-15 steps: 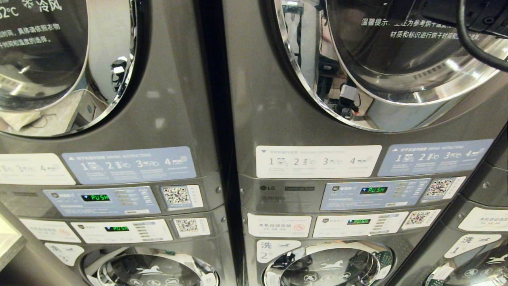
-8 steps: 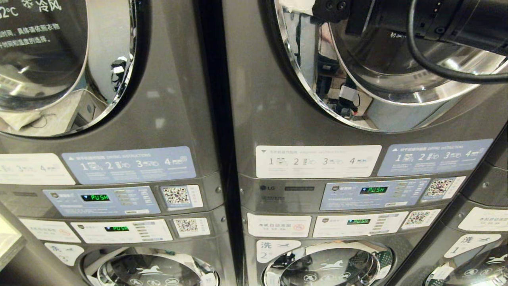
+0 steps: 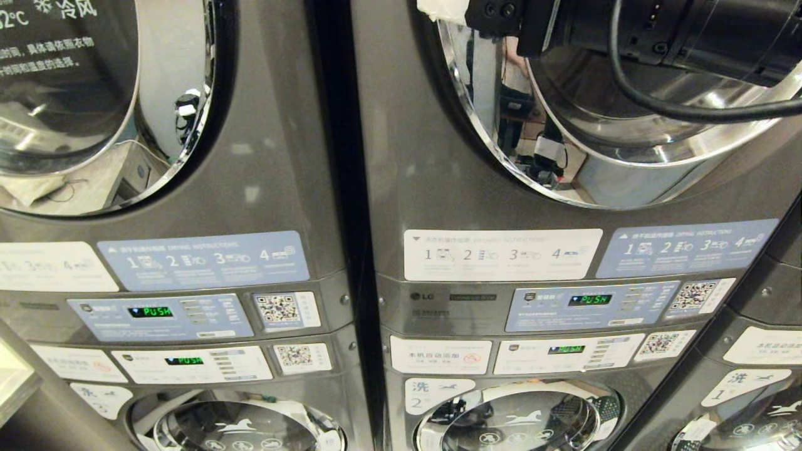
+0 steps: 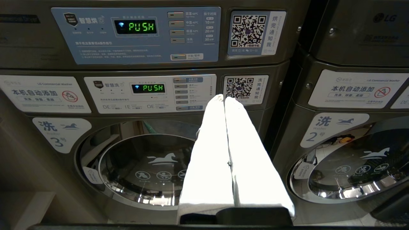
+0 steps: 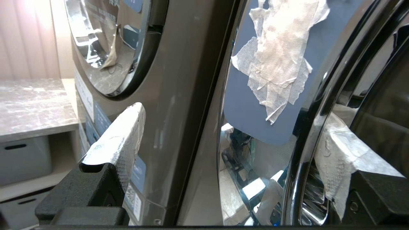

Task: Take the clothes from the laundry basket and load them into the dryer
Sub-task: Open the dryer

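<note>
Two stacked machine towers are filling the head view, each with a dryer on top and a washer below. The right dryer [image 3: 438,207] is showing its chrome door ring [image 3: 495,144] at the upper right; the left dryer [image 3: 269,188] is standing just beside it, its round door cut off by the frame's top and left edges. Green "PUSH" displays [image 3: 589,299] are glowing on the control panels under the doors.

The right arm [image 3: 689,37] is reaching in from the upper right, across the right dryer's door, with a black cable [image 3: 651,106] looping below it. The right gripper [image 5: 230,134] is sitting at the left rim of that door, its jaws spread wide and holding nothing: one padded finger [image 5: 121,137] is out in front of the grey panel between the two dryers, the other [image 5: 338,150] over the chrome ring on the door side. Whether either finger is touching the machine cannot be told. In the head view the gripper's black body is showing, with a white tip at the top edge.

The left gripper [image 4: 224,99] is parked low in front of the left washer, its white jaws pressed together and empty.

A marble desk [image 5: 28,108] with grey bins beneath is standing left of the machines.

The basket and clothes are not showing in any view.
</note>
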